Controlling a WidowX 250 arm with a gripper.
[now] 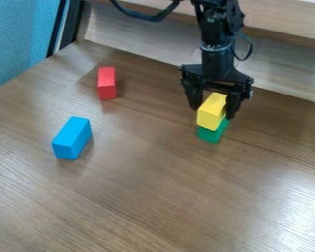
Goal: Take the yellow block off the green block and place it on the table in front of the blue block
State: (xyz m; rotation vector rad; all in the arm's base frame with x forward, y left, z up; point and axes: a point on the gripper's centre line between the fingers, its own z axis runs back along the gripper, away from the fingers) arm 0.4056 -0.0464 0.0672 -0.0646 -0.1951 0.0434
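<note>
Pincer (214, 113) clasps the yellow block (210, 118) between its tips, atop the green one (211, 135).

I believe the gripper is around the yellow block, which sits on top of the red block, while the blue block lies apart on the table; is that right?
Not quite: in the camera view, the yellow block sits on top of the green block, not the red one. The rest stands.
</note>
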